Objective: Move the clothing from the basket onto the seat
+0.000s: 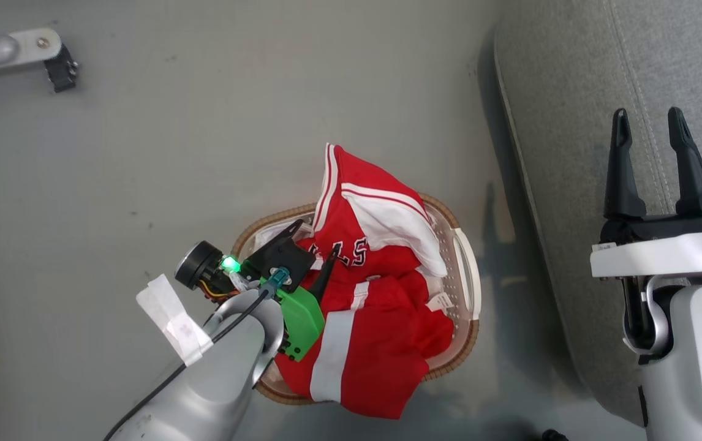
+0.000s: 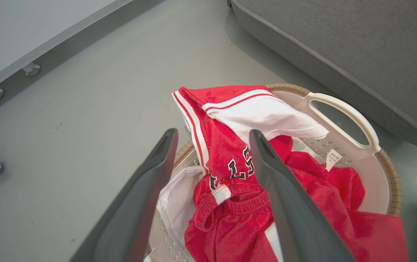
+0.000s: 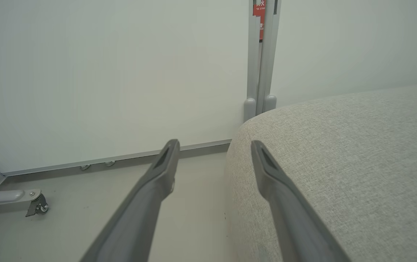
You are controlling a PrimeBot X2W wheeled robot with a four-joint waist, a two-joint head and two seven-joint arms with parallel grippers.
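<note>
The white basket [image 1: 469, 269] with a brown woven rim stands on the grey floor just left of the grey seat [image 1: 571, 92]. The clothing is heaped in it: a red jersey [image 1: 357, 214] with white sleeves and black lettering, and a red piece with white stripes [image 1: 375, 343] spilling over the near rim. My left gripper [image 1: 311, 251] hangs open just above the pile at the basket's left side; in the left wrist view its fingers [image 2: 213, 134] straddle the jersey [image 2: 226, 153] without closing on it. My right gripper [image 1: 647, 119] is open and empty over the seat's edge [image 3: 339, 163].
A metal frame leg with a caster [image 1: 20, 49] reaches in at the far left. A pale wall with a metal baseboard [image 3: 121, 158] and a grey post [image 3: 261, 54] stands behind the seat. Open grey floor [image 1: 204, 153] lies left of the basket.
</note>
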